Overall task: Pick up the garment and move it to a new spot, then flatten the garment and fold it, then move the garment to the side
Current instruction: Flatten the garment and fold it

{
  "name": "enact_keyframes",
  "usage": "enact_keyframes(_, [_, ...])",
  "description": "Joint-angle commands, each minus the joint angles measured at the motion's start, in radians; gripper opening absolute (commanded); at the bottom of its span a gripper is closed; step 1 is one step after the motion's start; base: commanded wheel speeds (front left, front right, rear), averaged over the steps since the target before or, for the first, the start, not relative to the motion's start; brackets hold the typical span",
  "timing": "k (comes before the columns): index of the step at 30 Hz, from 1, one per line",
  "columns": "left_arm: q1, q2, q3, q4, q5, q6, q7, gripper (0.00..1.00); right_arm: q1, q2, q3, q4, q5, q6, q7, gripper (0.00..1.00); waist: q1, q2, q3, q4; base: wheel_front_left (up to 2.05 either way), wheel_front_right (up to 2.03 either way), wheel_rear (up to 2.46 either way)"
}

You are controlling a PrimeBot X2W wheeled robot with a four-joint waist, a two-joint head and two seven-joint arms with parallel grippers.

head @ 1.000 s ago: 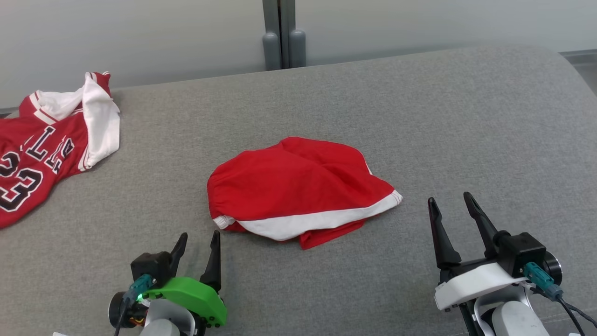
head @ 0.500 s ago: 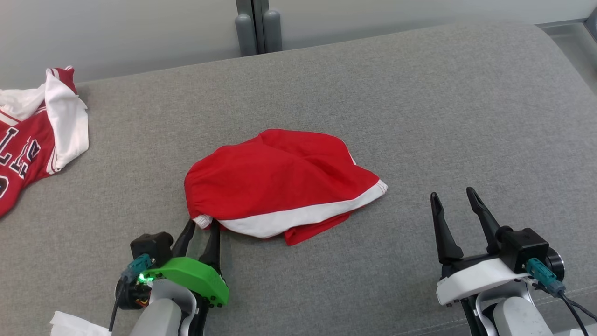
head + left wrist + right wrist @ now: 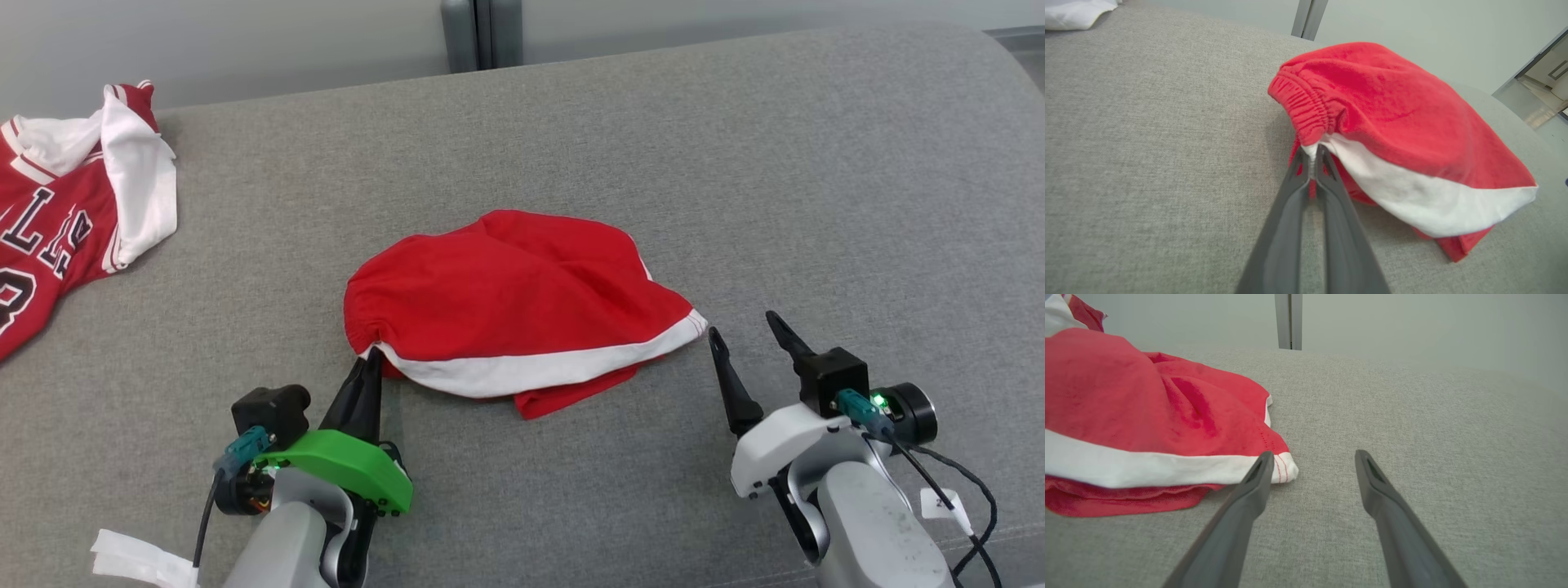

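The garment (image 3: pixel 514 306) is a crumpled pair of red shorts with a white side stripe, lying mid-way across the grey cushion. My left gripper (image 3: pixel 369 359) is shut on its near left corner, where the white stripe meets the elastic waistband (image 3: pixel 1310 157). In the left wrist view the fingertips pinch that white edge. My right gripper (image 3: pixel 744 327) stands open just right of the garment's white right corner (image 3: pixel 1286 467). Its left fingertip (image 3: pixel 1263 461) lies beside that corner, apart from the cloth.
A red and white jersey (image 3: pixel 57 229) with black lettering lies at the far left of the grey cushion (image 3: pixel 816 180). A grey post (image 3: pixel 482 33) stands behind the cushion's back edge. A white scrap (image 3: pixel 135 559) shows beside my left arm.
My left gripper has advanced to the shorts' near left corner and shut on it. My right gripper has moved down toward the right corner, still open. The head camera has shifted.
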Motion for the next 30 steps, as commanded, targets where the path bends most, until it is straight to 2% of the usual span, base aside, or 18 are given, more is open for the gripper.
enact_keyframes(1, [-0.014, 0.003, -0.001, -0.007, 0.001, -0.002, -0.003, 0.0, -0.035, -0.003, 0.0, 0.036, -0.014, -0.001, 0.0, 1.0, 0.0, 0.0, 0.015, 0.015, 0.0, 0.0, 0.0])
enact_keyframes(8, [-0.024, 0.003, -0.022, -0.025, -0.003, -0.003, -0.004, 0.0, -0.166, -0.011, 0.032, 0.246, -0.031, -0.001, 0.0, 1.0, 0.0, 0.0, 0.041, 0.045, 0.0, 0.0, 0.0])
enact_keyframes(15, [-0.025, 0.003, -0.03, -0.032, -0.013, -0.003, -0.004, 0.0, -0.22, -0.014, 0.087, 0.321, -0.006, -0.001, 0.0, 0.98, 0.0, 0.0, 0.053, 0.057, 0.0, 0.0, 0.0])
enact_keyframes(16, [-0.025, 0.003, -0.03, -0.031, -0.013, -0.003, -0.004, 0.0, -0.223, -0.013, 0.095, 0.325, 0.0, -0.001, 0.0, 0.71, 0.0, 0.0, 0.053, 0.058, 0.0, 0.0, 0.0])
enact_keyframes(17, [-0.025, 0.003, -0.03, -0.03, -0.013, -0.003, -0.004, 0.0, -0.223, -0.013, 0.102, 0.328, 0.004, -0.001, 0.0, 0.61, 0.0, 0.0, 0.053, 0.057, 0.0, 0.0, 0.0])
enact_keyframes(18, [-0.025, 0.003, -0.028, -0.029, -0.012, -0.002, -0.004, 0.0, -0.225, -0.013, 0.108, 0.329, 0.011, -0.001, 0.0, 0.38, 0.0, 0.0, 0.052, 0.056, 0.0, 0.0, 0.0])
enact_keyframes(19, [-0.025, 0.003, -0.027, -0.028, -0.012, -0.002, -0.004, 0.0, -0.226, -0.013, 0.113, 0.329, 0.014, -0.001, 0.0, 0.33, 0.0, 0.0, 0.052, 0.055, 0.0, 0.0, 0.0])
enact_keyframes(22, [-0.023, 0.003, -0.022, -0.026, -0.008, -0.001, -0.004, 0.0, -0.226, -0.012, 0.132, 0.336, 0.032, -0.001, 0.0, 0.06, 0.0, 0.0, 0.05, 0.05, 0.0, 0.0, 0.0])
enact_keyframes(24, [-0.023, 0.003, -0.02, -0.025, -0.005, -0.002, -0.004, 0.0, -0.229, -0.013, 0.141, 0.347, 0.04, -0.001, 0.0, 0.0, 0.0, 0.0, 0.049, 0.048, 0.0, 0.0, 0.0])
enact_keyframes(30, [-0.026, 0.003, -0.011, -0.023, -0.001, -0.002, -0.004, 0.0, -0.24, -0.017, 0.156, 0.367, 0.066, -0.001, 0.0, 0.0, 0.0, 0.0, 0.049, 0.042, 0.0, 0.0, 0.0])
